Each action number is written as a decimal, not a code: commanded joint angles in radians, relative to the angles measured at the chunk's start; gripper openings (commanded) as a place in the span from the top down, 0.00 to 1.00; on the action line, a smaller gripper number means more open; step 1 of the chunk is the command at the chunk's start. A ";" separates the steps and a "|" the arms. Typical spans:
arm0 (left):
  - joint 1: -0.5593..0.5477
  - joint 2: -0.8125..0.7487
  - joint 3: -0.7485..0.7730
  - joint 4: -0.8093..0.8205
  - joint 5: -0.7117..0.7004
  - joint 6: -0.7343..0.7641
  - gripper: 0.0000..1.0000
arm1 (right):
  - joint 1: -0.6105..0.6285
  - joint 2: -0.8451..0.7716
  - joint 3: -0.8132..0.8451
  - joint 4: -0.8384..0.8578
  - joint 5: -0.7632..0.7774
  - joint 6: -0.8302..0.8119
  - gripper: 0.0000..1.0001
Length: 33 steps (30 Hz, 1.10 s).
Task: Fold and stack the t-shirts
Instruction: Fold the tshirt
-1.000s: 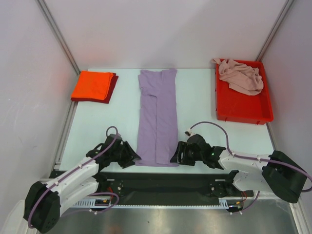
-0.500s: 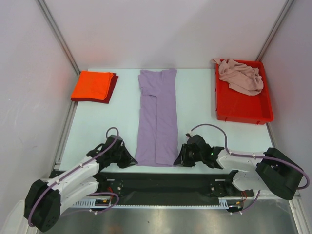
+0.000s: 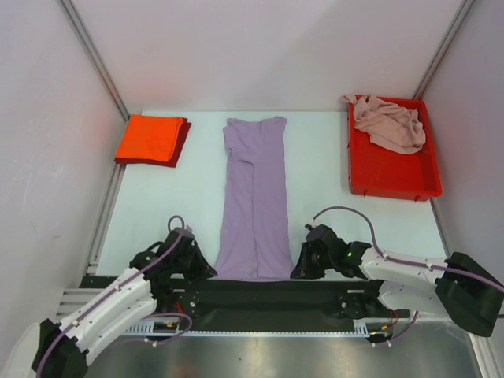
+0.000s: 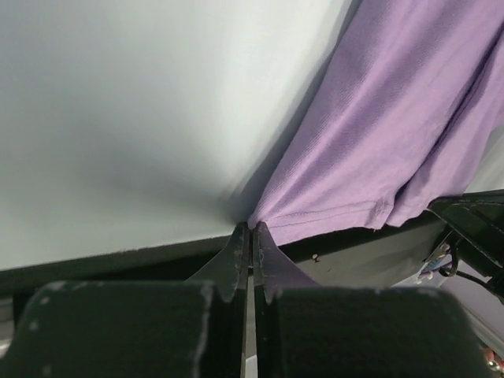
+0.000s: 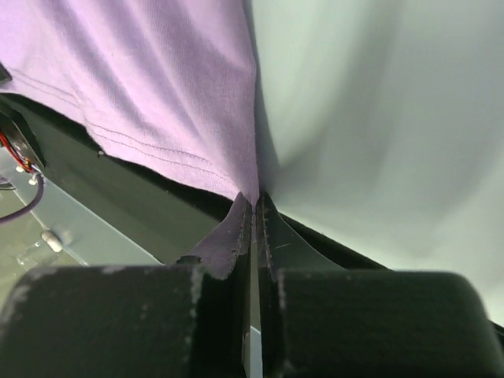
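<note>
A long lavender-purple t-shirt [image 3: 254,197], folded lengthwise, lies down the middle of the table, its hem at the near edge. My left gripper [image 3: 206,271] is shut on the hem's left corner; the left wrist view shows the purple cloth [image 4: 394,134] pinched at the tips of that gripper [image 4: 252,228]. My right gripper [image 3: 298,272] is shut on the hem's right corner, where the cloth [image 5: 157,79] runs into its closed tips [image 5: 254,198]. At the far left a folded orange-red t-shirt [image 3: 150,136] lies on a dark red one [image 3: 183,143]. A crumpled pale pink t-shirt [image 3: 390,122] lies in the tray.
The red plastic tray [image 3: 394,181] stands at the far right of the table. The black rail [image 3: 252,293] runs along the near edge just below the hem. White walls with metal posts close in the left, back and right sides.
Both grippers have shut on the lavender shirt's hem corners and drawn back toward the near edge. The hem has come with them and the shirt lies longer and straighter.
</note>
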 commanded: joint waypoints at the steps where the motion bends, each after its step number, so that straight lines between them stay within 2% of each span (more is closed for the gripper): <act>1: -0.007 -0.039 0.037 -0.145 -0.053 0.006 1.00 | 0.005 -0.001 0.027 -0.098 0.011 -0.026 1.00; 6: -0.007 0.042 0.149 -0.124 -0.054 0.087 1.00 | -0.008 0.007 0.146 -0.153 0.010 -0.066 1.00; 9: -0.007 0.138 0.273 -0.109 -0.074 0.164 1.00 | -0.050 0.060 0.283 -0.219 -0.003 -0.131 1.00; 14: -0.003 0.399 0.591 -0.142 -0.137 0.283 1.00 | -0.203 0.169 0.516 -0.296 -0.061 -0.231 1.00; 18: 0.028 0.610 0.821 -0.164 -0.186 0.406 1.00 | -0.308 0.318 0.681 -0.333 -0.090 -0.330 1.00; 22: 0.126 0.797 1.017 -0.132 -0.159 0.480 1.00 | -0.385 0.477 0.858 -0.365 -0.136 -0.434 1.00; 27: 0.203 1.041 1.198 -0.130 -0.128 0.552 1.00 | -0.451 0.680 1.088 -0.405 -0.159 -0.505 1.00; 33: 0.254 1.219 1.321 -0.127 -0.091 0.587 1.00 | -0.494 0.881 1.243 -0.440 -0.185 -0.537 1.00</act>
